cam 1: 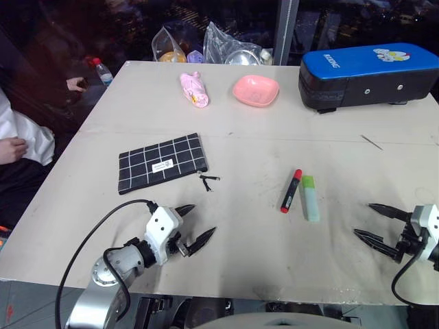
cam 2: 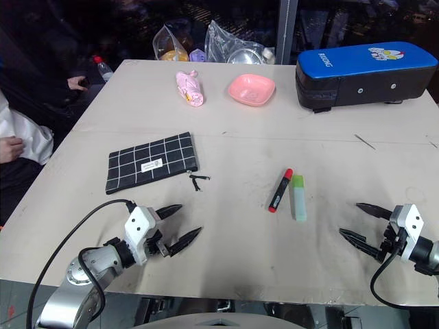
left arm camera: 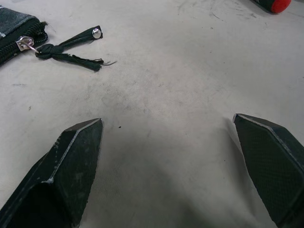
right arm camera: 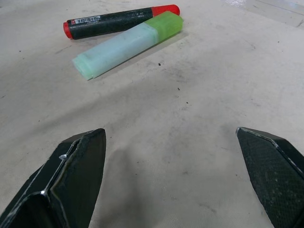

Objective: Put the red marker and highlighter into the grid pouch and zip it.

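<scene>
We have not started the real work yet. The red marker [cam 1: 291,190] and the highlighter [cam 1: 311,197] lie side by side on the table [cam 1: 274,130], just touching, and nothing is inside the grid pouch [cam 1: 162,162]. Our left gripper [cam 1: 195,223] and our right gripper [cam 1: 376,223] both hover low over the table with their fingers spread wide, holding nothing. The pouch lies flat, well apart from the pens, with its long side running across the table and its zipper pull [left arm camera: 57,50] at the end nearer the pens. Both pens point away from us, toward the far edge. We cannot tell if the zipper is open. Picking up, filling and zipping are all left.
</scene>
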Controlling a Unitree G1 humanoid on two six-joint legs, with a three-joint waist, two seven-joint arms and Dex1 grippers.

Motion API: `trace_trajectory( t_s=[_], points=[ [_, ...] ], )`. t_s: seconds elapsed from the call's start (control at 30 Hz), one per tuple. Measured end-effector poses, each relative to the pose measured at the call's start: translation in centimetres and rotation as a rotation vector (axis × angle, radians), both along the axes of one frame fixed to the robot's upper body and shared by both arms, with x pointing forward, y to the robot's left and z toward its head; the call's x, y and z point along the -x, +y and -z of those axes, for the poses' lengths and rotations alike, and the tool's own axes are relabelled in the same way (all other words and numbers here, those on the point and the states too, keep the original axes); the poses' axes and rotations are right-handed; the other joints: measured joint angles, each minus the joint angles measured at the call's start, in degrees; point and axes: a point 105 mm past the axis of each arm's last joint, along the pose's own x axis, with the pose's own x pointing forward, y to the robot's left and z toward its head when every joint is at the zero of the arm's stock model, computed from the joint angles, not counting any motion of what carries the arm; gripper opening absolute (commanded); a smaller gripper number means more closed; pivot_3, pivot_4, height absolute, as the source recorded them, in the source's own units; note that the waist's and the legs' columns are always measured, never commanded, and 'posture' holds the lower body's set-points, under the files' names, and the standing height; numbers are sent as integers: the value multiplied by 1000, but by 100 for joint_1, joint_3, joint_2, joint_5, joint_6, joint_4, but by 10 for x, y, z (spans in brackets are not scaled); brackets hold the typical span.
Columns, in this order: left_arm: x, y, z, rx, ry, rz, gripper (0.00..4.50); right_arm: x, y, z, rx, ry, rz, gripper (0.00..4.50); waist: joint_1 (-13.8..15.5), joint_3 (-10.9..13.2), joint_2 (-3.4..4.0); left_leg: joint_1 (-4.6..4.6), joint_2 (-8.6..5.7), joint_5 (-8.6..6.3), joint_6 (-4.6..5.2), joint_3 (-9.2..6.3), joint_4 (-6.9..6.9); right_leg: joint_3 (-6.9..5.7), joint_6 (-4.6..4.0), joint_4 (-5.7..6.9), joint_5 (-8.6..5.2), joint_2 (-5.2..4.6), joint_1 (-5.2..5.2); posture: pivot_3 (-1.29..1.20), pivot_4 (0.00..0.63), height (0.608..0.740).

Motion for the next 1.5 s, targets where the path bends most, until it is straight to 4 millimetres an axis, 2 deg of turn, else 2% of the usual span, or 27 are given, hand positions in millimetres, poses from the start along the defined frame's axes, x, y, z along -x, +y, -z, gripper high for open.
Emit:
trace_trajectory(
  t_s=[0.53, 0.67, 0.77, 0.8, 0.83, 0.93, 1.03, 1.07, 1.17, 1.23, 1.37, 1.5],
  points=[
    [3, -1, 1, 40, 20, 49, 4500, 3, 4, 2, -6, -3, 9, 4434, 0, -1, 1, 0, 0, 0, 0, 0, 0, -1, 0, 0, 0, 0, 0, 0, 150, 740],
    [3, 5, 1, 35, 22, 60, 4500, 2, 18, -5, -31, -36, -29, 4434, -2, 0, 1, 1, 1, 0, 0, 0, 0, -2, 0, 2, 0, 0, 0, 0, 150, 740],
    [-3, 21, -4, 24, 7, 30, 4500, 0, 41, -21, -114, -87, -82, 4434, -30, 1, 3, 2, 4, 0, -1, -1, -1, -4, 0, 5, 0, 1, -1, 0, 150, 740],
    [-8, 38, -7, 10, -3, -14, 4500, -2, 57, -33, -174, -121, -111, 4434, -44, 1, 3, 2, 5, 0, -2, -3, -1, -5, 0, 7, 0, 1, -2, 0, 150, 740],
    [-10, 44, -8, 3, -6, -29, 4500, -2, 61, -36, -185, -129, -124, 4434, -51, 1, 3, 2, 5, 0, -2, -3, -1, -6, 0, 6, 0, 1, -2, 0, 150, 740],
    [-22, 85, -19, -18, -45, -140, 4500, -7, 85, -59, -248, -183, -174, 4434, -72, 2, 1, -3, 2, 0, -2, -3, 0, -8, 1, 2, 0, -5, -3, 0, 150, 740],
    [-26, 109, -25, -45, -62, -188, 4500, -9, 96, -68, -263, -200, -201, 4434, -73, 4, -3, -5, -1, -1, -3, -3, -1, -11, 1, 0, 0, -10, -9, 0, 150, 740],
    [-29, 125, -28, -72, -75, -218, 4500, -9, 101, -73, -274, -209, -213, 4434, -75, 5, -4, -5, -2, -2, -4, -4, -2, -13, 1, 0, 0, -13, -9, 0, 150, 740],
    [-39, 155, -35, -141, -105, -281, 4500, -10, 108, -76, -281, -211, -233, 4434, -80, 6, -8, -6, -2, -12, -24, -8, -4, -20, 0, 3, 0, -15, -11, 0, 150, 740],
    [-48, 181, -46, -224, -144, -334, 4500, -11, 111, -75, -284, -204, -241, 4434, -90, 9, -14, -8, -1, -13, -26, -10, -4, -24, 0, 4, 1, -16, -14, 0, 150, 740],
    [-55, 199, -57, -329, -200, -341, 4500, -11, 111, -76, -285, -202, -239, 4434, -129, 9, -18, -14, -8, -13, -26, -10, -5, -26, 1, 2, 1, -28, -17, 0, 150, 740],
    [-59, 221, -66, -511, -248, -341, 4500, -11, 111, -74, -283, -196, -235, 4434, -162, 15, -31, -20, -13, -9, -22, -10, -17, -33, 1, 3, 1, -36, -28, 0, 150, 740]
  ],
)
